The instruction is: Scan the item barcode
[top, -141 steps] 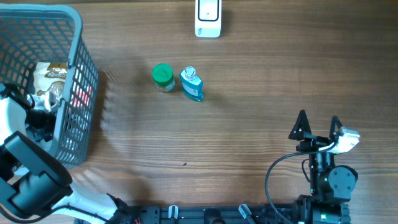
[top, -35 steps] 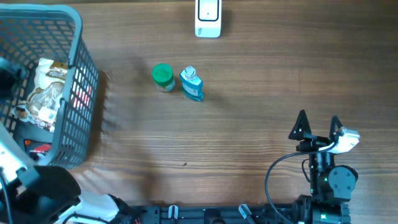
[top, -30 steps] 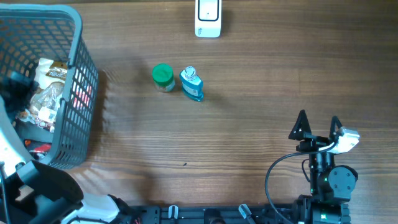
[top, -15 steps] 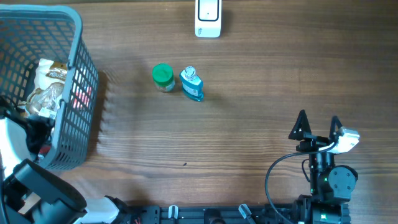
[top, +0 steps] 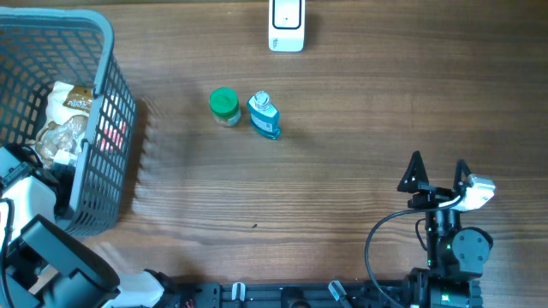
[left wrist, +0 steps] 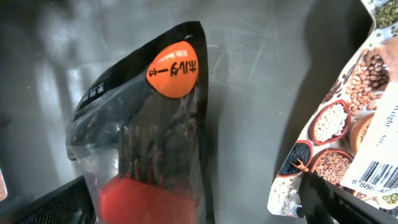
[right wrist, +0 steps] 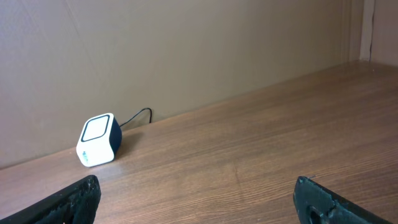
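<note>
Our left gripper [left wrist: 194, 190] stands wide open over the black snack pouch [left wrist: 149, 124] on the basket [top: 116, 103] floor, beside a bean-printed packet [left wrist: 348, 118]. We should descend straight and pinch across its middle before heading to the scanner [top: 286, 26]. Our right gripper [top: 438, 175] rests open, well apart.

One basket [top: 114, 120], one scanner [top: 286, 24], one green-lidded jar [top: 223, 103], one blue bottle [top: 265, 117], one dark pouch [left wrist: 149, 130], one bean packet [left wrist: 348, 118]
</note>
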### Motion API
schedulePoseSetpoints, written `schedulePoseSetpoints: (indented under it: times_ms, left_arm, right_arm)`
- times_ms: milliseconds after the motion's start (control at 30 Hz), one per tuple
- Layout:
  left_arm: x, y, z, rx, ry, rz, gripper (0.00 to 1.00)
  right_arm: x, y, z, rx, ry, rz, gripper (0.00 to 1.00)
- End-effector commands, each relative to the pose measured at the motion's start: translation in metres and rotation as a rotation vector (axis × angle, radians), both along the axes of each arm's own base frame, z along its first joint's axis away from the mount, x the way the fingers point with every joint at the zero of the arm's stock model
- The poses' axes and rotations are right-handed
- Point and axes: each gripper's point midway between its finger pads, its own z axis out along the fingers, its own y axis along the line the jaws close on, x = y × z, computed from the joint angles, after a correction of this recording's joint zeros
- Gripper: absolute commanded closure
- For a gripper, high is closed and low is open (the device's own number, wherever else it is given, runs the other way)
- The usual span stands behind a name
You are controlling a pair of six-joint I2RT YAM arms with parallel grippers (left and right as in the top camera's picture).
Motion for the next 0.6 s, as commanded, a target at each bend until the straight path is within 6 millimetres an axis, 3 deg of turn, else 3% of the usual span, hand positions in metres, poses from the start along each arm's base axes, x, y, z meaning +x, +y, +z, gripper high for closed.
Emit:
schedulePoseSetpoints:
  times_ms: [0,33,67,100,133,167,367,567]
  left_arm:
    - [-0.007,-0.006,-0.005,-0.025,0.001,0.013,0.07]
    - [-0.005,-0.008,-0.006,-0.033,-0.007,0.010,0.12]
    - [-0.004,-0.010,-0.006,-0.044,-0.014,0.006,0.25]
    - [-0.002,-0.011,-0.006,-0.055,-0.024,0.001,0.55]
    - [-0.001,-0.012,-0.006,-0.061,-0.030,-0.001,0.67]
    - [0.000,-0.013,-0.006,-0.065,-0.037,-0.004,0.74]
    - [0.004,-0.016,-0.007,-0.083,-0.059,-0.013,0.96]
    - [0.013,-0.025,-0.006,-0.131,-0.105,-0.034,0.96]
  right_arm:
    - [0.000,0.003,0.002,-0.018,-0.008,0.014,0.00]
    - [0.000,0.003,0.002,-0.018,-0.008,0.014,0.00]
    - [0.000,0.003,0.002,-0.018,-0.008,0.014,0.00]
    - [0.000,0.003,0.002,-0.018,-0.008,0.014,0.00]
    - [0.000,0.003,0.002,-0.018,-0.008,0.014,0.00]
    - [0.000,0.003,0.002,-0.018,-0.008,0.014,0.00]
    - [0.000,0.003,0.002,-0.018,-0.008,0.014,0.00]
    - [0.000,0.003,0.002,-0.018,-0.008,0.014,0.00]
